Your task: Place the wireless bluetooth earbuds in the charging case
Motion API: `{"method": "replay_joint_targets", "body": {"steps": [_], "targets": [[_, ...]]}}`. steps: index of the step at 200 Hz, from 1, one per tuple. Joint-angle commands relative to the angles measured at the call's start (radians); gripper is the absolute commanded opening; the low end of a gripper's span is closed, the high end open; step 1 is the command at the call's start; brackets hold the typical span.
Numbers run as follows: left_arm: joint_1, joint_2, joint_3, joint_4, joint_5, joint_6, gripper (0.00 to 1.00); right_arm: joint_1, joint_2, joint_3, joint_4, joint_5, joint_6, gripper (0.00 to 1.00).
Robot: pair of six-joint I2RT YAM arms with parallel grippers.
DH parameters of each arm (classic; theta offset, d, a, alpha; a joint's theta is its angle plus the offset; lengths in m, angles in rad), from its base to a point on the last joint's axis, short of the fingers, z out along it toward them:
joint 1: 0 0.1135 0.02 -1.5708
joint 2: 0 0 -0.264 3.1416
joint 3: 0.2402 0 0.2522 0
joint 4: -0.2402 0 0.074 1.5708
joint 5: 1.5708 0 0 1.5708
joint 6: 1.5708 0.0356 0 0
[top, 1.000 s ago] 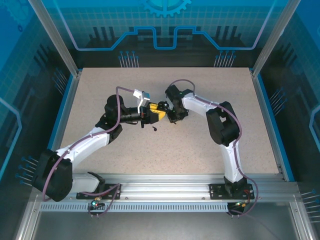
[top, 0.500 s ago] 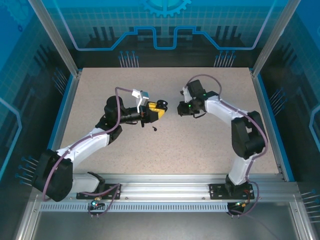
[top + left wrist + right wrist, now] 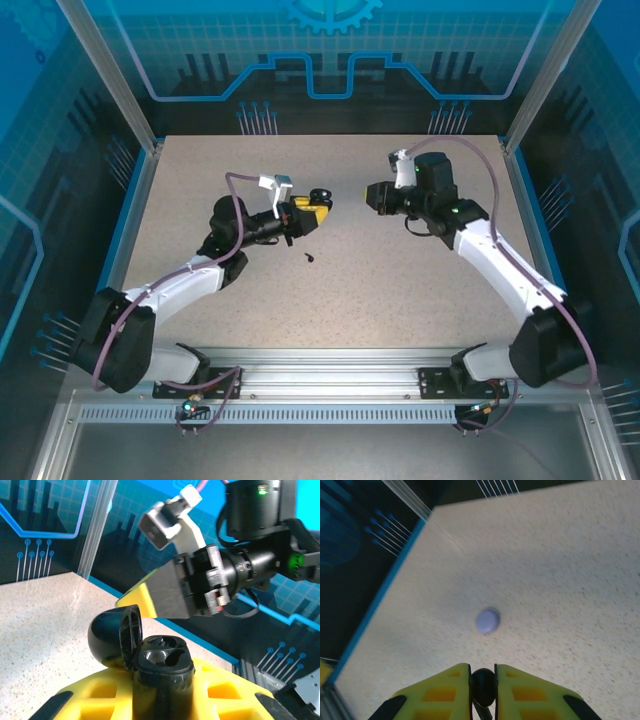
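Observation:
The black charging case (image 3: 162, 675) stands upright with my left gripper (image 3: 162, 697) shut on it. Its lid (image 3: 112, 635) hangs open to the left over two dark sockets. In the top view the case (image 3: 320, 196) and left gripper (image 3: 308, 212) hover left of the table's centre. My right gripper (image 3: 482, 676) is shut on a black earbud (image 3: 483, 687), its stem pointing back between the yellow fingers. This gripper (image 3: 372, 195) hangs a short gap to the right of the case, facing it. A second black earbud (image 3: 310, 258) lies on the table just in front of the left gripper.
A pale lavender rounded object (image 3: 487, 621) lies on the speckled table (image 3: 400, 290) ahead of the right gripper. Blue rails (image 3: 128, 225) edge the table, with glass walls behind. In the left wrist view, one yellow finger (image 3: 142, 597) of the right gripper shows beyond the case.
The right arm has pulled back to the right, away from the case, with its gripper shut. The left gripper with the case shifted slightly back. The loose earbud stayed put.

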Motion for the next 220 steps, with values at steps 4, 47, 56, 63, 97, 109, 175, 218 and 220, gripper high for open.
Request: {"method": "replay_joint_targets", "body": {"steps": [4,47,56,63,97,109,175,218,220], "targets": [[-0.023,0.010,-0.015,0.099,-0.047,-0.029,0.05,-0.002,-0.083,-0.026,0.097,-0.051,0.064,0.16],[-0.042,0.030,-0.003,0.154,-0.076,-0.064,0.06,0.041,-0.185,-0.024,0.149,-0.057,0.087,0.16],[-0.049,0.031,0.003,0.157,-0.082,-0.063,0.06,0.053,-0.201,-0.027,0.164,-0.055,0.091,0.16],[-0.057,0.030,0.007,0.158,-0.086,-0.063,0.05,0.065,-0.210,-0.030,0.178,-0.052,0.095,0.16],[-0.087,0.019,0.027,0.160,-0.112,-0.065,0.05,0.122,-0.243,-0.043,0.226,-0.016,0.105,0.17],[-0.102,0.014,0.033,0.150,-0.124,-0.057,0.06,0.149,-0.250,-0.051,0.247,0.014,0.102,0.17],[-0.166,0.009,0.074,0.123,-0.128,-0.004,0.05,0.190,-0.240,-0.052,0.288,0.015,0.087,0.17],[-0.183,-0.005,0.085,0.111,-0.166,0.007,0.06,0.203,-0.244,-0.057,0.297,-0.001,0.086,0.17],[-0.185,-0.005,0.085,0.110,-0.169,0.007,0.05,0.203,-0.245,-0.059,0.298,0.000,0.085,0.17]]}}
